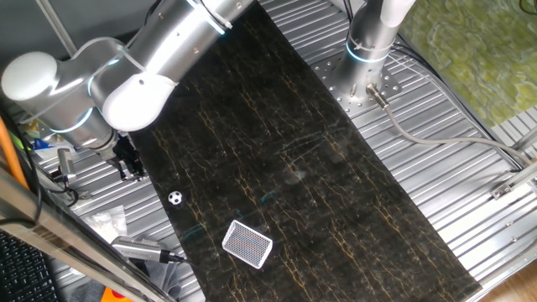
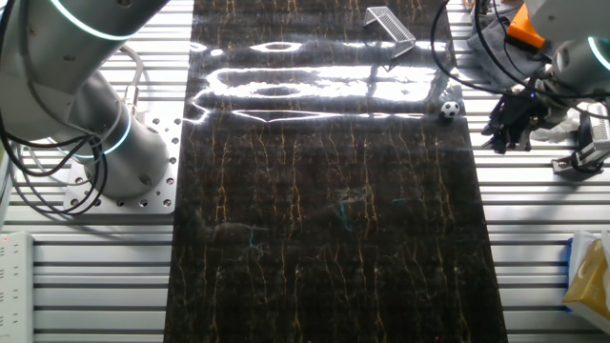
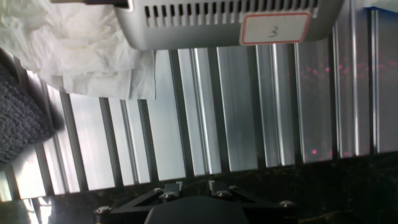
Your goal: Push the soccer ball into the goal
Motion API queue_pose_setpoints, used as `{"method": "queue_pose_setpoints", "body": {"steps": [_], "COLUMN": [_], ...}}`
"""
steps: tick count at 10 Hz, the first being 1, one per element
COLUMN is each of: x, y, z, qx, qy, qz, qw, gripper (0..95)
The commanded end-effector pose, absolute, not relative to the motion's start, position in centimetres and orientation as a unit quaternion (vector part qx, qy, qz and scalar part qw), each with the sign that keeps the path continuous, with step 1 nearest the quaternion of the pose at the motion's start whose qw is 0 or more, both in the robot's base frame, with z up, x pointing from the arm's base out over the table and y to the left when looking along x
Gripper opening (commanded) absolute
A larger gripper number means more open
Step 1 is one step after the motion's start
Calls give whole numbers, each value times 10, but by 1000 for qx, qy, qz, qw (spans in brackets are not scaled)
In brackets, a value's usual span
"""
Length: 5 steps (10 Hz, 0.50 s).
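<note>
Gripper (image 1: 127, 164) hangs off the dark mat (image 1: 319, 151), over the ribbed metal table (image 1: 470, 210) just beside the mat's edge, holding nothing. Cannot tell how far the fingers are parted: both fixed views show only a dark cluster of fingers, and the hand view shows just the black gripper base, metal slats, crumpled white paper (image 3: 81, 50) and a grey box (image 3: 224, 22) with a label reading 3.

Soccer ball (image 1: 175, 198) sits on the mat close to that same edge, near the gripper but apart from it, not touched. Goal (image 1: 247, 244) lies further along the mat, on the far side of the ball from the gripper, with open mat between ball and goal.

Judged from this: push not yet started. Left to do: bring the fingers down behind the ball on the side away from the goal, then sweep it across the mat into the netted frame.
</note>
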<state>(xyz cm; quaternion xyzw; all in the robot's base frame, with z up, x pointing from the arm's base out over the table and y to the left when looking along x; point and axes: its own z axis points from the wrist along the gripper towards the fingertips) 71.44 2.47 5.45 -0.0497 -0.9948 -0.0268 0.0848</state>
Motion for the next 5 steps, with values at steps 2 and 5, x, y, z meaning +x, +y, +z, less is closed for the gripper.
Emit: {"method": "queue_pose_setpoints", "body": {"steps": [2, 5], "x": [714, 715], "y": [24, 25], "z": [57, 57], "qx": [-82, -99], "qy": [-991, -988], "qz": [-56, -83], "qw": [88, 84], "gripper": [190, 190]}}
